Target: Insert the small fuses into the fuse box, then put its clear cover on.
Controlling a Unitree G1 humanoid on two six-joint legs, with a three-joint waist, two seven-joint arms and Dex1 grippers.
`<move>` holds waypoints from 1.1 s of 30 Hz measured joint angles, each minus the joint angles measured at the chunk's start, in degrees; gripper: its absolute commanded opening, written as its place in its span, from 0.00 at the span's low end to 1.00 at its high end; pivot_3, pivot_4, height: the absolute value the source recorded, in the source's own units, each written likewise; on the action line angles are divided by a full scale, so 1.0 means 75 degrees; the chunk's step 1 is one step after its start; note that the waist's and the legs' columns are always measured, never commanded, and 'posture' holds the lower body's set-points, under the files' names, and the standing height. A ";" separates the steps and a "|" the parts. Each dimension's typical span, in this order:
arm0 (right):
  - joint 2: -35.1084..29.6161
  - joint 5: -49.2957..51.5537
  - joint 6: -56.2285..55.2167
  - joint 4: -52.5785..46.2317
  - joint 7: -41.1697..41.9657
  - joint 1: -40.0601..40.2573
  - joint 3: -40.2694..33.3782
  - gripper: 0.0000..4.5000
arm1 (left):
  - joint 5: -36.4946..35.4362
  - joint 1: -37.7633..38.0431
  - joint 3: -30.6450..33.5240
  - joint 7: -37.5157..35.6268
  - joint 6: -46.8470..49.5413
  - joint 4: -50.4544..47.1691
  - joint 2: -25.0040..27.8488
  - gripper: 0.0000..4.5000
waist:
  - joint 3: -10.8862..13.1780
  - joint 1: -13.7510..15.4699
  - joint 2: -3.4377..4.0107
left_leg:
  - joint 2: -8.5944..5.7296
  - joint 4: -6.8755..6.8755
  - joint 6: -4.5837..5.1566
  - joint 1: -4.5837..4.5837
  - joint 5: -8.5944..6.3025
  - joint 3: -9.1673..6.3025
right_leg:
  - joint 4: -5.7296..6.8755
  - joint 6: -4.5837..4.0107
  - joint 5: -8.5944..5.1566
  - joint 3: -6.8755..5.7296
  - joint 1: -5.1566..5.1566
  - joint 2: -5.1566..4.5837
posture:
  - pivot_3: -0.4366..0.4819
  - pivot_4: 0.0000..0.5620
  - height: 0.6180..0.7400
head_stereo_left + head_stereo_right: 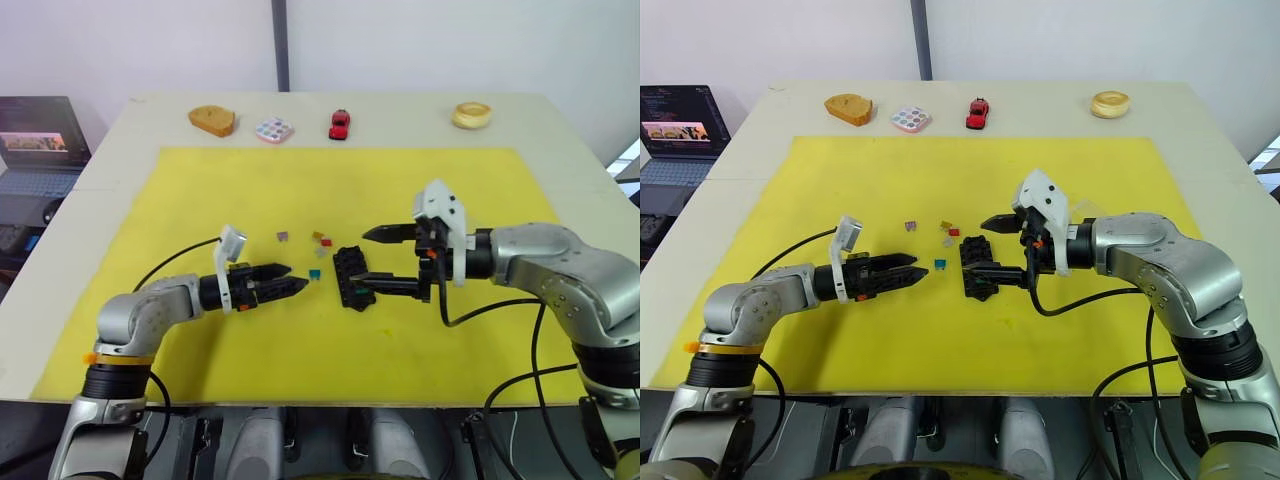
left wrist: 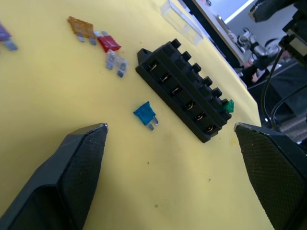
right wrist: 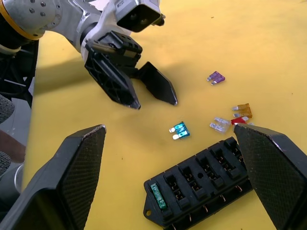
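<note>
- Fuse box point(image 1: 351, 277) mid yellow mat point(image 1: 200, 180), green fuse point(image 3: 158, 195) seated in an end slot.
- Teal fuse point(image 2: 144, 114) lies loose just beside it.
- Left gripper point(image 1: 292, 279) fingers apart, empty.
- Right gripper point(image 1: 368, 259) wide apart, held above the box.

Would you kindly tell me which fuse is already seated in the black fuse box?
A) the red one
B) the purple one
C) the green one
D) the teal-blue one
C: the green fuse sits in an end slot of the fuse box, while the teal-blue fuse, red fuse and purple fuse lie loose on the mat.
</note>
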 measured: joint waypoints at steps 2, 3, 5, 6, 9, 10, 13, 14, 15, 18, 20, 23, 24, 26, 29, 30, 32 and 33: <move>0.0000 0.0015 0.0017 -0.0007 -0.0033 0.0002 -0.0001 1.00 | 0.0035 -0.0042 -0.0063 -0.0021 -0.0058 0.0014 -0.0047 0.99 | 0.0000 0.0004 0.0000 | 0.0000 0.0000 -0.0001 0.0000 0.0000 0.0000 | 0.0000 0.0000 0.0000 0.0000 0.0000 -0.0001 | 0.48 0.27 1.00; 0.0000 0.0033 0.0039 -0.0022 -0.0054 0.0016 -0.0011 1.00 | 0.0060 -0.0078 -0.0117 -0.0032 -0.0068 0.0050 -0.0094 0.99 | 0.0000 0.0008 0.0000 | -0.0001 0.0000 0.0000 0.0000 0.0000 0.0000 | -0.0001 0.0000 0.0000 0.0000 0.0001 -0.0001 | 0.48 0.27 1.00; 0.0000 0.0074 0.0096 -0.0078 -0.0113 0.0046 -0.0028 1.00 | 0.0126 -0.0191 -0.0228 -0.0061 -0.0088 0.0164 -0.0175 0.99 | 0.0000 0.0015 0.0000 | -0.0002 0.0001 0.0001 0.0000 -0.0001 0.0000 | -0.0003 0.0000 0.0000 -0.0001 0.0002 -0.0002 | 0.48 0.27 1.00; -0.0001 0.0080 0.0115 -0.0085 -0.0132 0.0063 -0.0046 1.00 | 0.0163 -0.0224 -0.0263 -0.0075 -0.0089 0.0196 -0.0199 0.99 | 0.0000 0.0014 0.0000 | -0.0003 0.0001 0.0001 0.0000 -0.0001 0.0000 | -0.0004 0.0000 0.0000 -0.0001 0.0004 -0.0002 | 0.48 0.27 1.00; 0.0000 0.0114 0.0167 -0.0118 -0.0235 0.0122 -0.0093 1.00 | 0.0183 -0.0302 -0.0302 -0.0117 -0.0040 0.0306 -0.0289 0.99 | 0.0000 0.0018 0.0000 | -0.0003 0.0001 0.0003 0.0001 0.0000 0.0000 | -0.0005 0.0001 0.0000 -0.0002 0.0006 -0.0003 | 0.48 0.27 1.00; 0.0000 0.0137 0.0175 -0.0150 -0.0272 0.0147 -0.0110 1.00 | 0.0183 -0.0344 -0.0319 -0.0146 0.0034 0.0331 -0.0296 0.99 | 0.0000 0.0019 0.0000 | -0.0004 0.0001 0.0011 0.0001 0.0005 0.0000 | -0.0005 0.0001 0.0000 -0.0002 0.0007 -0.0003 | 0.48 0.27 1.00; 0.0000 0.0167 0.0181 -0.0210 -0.0341 0.0153 -0.0113 1.00 | 0.0183 -0.0476 -0.0329 -0.0165 0.0230 0.0468 -0.0400 0.99 | 0.0000 0.0021 0.0000 | -0.0005 0.0001 0.0015 0.0001 0.0006 -0.0001 | -0.0006 0.0001 0.0000 -0.0002 0.0010 -0.0003 | 0.48 0.27 1.00; 0.0000 0.0189 0.0182 -0.0228 -0.0362 0.0153 -0.0115 1.00 | 0.0182 -0.0503 -0.0330 -0.0172 0.0287 0.0493 -0.0419 0.99 | 0.0000 0.0023 0.0000 | -0.0006 0.0002 0.0017 0.0001 0.0006 -0.0001 | -0.0006 0.0002 0.0001 -0.0002 0.0010 -0.0003 | 0.48 0.27 1.00; 0.0000 0.0214 0.0182 -0.0237 -0.0387 0.0155 -0.0120 1.00 | 0.0182 -0.0517 -0.0330 -0.0180 0.0342 0.0499 -0.0422 0.99 | 0.0000 0.0023 0.0000 | -0.0007 0.0002 0.0018 0.0002 0.0006 0.0000 | -0.0007 0.0002 0.0001 -0.0002 0.0011 -0.0003 | 0.48 0.27 1.00; 0.0000 0.0229 0.0184 -0.0239 -0.0452 0.0168 -0.0144 1.00 | 0.0190 -0.0541 -0.0349 -0.0239 0.0416 0.0499 -0.0430 0.99 | 0.0000 0.0021 0.0000 | -0.0007 0.0002 0.0021 0.0002 0.0005 0.0000 | -0.0010 0.0002 0.0001 -0.0002 0.0012 -0.0004 | 0.48 0.27 1.00; 0.0000 0.0235 0.0184 -0.0239 -0.0502 0.0186 -0.0151 1.00 | 0.0202 -0.0541 -0.0362 -0.0269 0.0416 0.0500 -0.0463 0.99 | 0.0000 0.0021 0.0000 | -0.0007 0.0002 0.0023 0.0002 0.0005 0.0000 | -0.0010 0.0003 0.0001 -0.0002 0.0013 -0.0003 | 0.48 0.27 1.00; 0.0000 0.0235 0.0184 -0.0239 -0.0565 0.0198 -0.0151 1.00 | 0.0262 -0.0554 -0.0375 -0.0329 0.0416 0.0527 -0.0526 0.99 | 0.0000 0.0024 0.0000 | -0.0008 0.0002 0.0024 0.0002 0.0004 0.0000 | -0.0011 0.0003 0.0001 -0.0003 0.0015 -0.0004 | 0.48 0.27 1.00; 0.0001 0.0235 0.0184 -0.0240 -0.0575 0.0198 -0.0151 1.00 | 0.0274 -0.0564 -0.0382 -0.0333 0.0416 0.0542 -0.0551 0.99 | 0.0000 0.0028 0.0000 | -0.0009 0.0002 0.0025 0.0002 0.0004 0.0000 | -0.0012 0.0003 0.0001 -0.0003 0.0015 -0.0004 | 0.48 0.27 1.00; 0.0002 0.0239 0.0184 -0.0240 -0.0607 0.0200 -0.0151 1.00 | 0.0341 -0.0630 -0.0415 -0.0352 0.0416 0.0630 -0.0643 0.99 | -0.0001 0.0054 0.0001 | -0.0011 0.0004 0.0026 0.0003 0.0004 -0.0001 | -0.0012 0.0003 0.0001 -0.0004 0.0018 -0.0006 | 0.48 0.27 1.00; 0.0007 0.0245 0.0184 -0.0240 -0.0640 0.0206 -0.0152 1.00 | 0.0396 -0.0818 -0.0517 -0.0391 0.0416 0.0880 -0.0825 0.99 | -0.0003 0.0192 0.0004 | -0.0012 0.0012 0.0026 0.0006 -0.0001 -0.0001 | -0.0018 0.0003 0.0001 -0.0004 0.0009 -0.0007 | 0.48 0.27 1.00; 0.0015 0.0249 0.0184 -0.0241 -0.0654 0.0206 -0.0152 1.00 | 0.0405 -0.0850 -0.0518 -0.0418 0.0416 0.0959 -0.0884 0.99 | -0.0004 0.0221 0.0005 | -0.0012 0.0012 0.0023 0.0007 -0.0005 -0.0004 | -0.0032 0.0002 0.0001 -0.0012 0.0003 -0.0007 | 0.48 0.27 1.00; 0.0019 0.0260 0.0184 -0.0247 -0.0689 0.0208 -0.0152 1.00 | 0.0422 -0.0914 -0.0518 -0.0510 0.0416 0.1140 -0.0949 0.99 | -0.0009 0.0234 0.0014 | -0.0012 0.0012 0.0026 0.0006 -0.0016 -0.0006 | -0.0060 0.0011 0.0007 -0.0016 0.0015 -0.0007 | 0.48 0.27 1.00; 0.0019 0.0266 0.0184 -0.0249 -0.0704 0.0222 -0.0156 1.00 | 0.0423 -0.0971 -0.0518 -0.0551 0.0430 0.1269 -0.0987 0.99 | -0.0012 0.0235 0.0019 | -0.0014 0.0012 0.0036 0.0006 -0.0022 -0.0006 | -0.0077 0.0018 0.0012 -0.0016 0.0024 -0.0007 | 0.48 0.27 1.00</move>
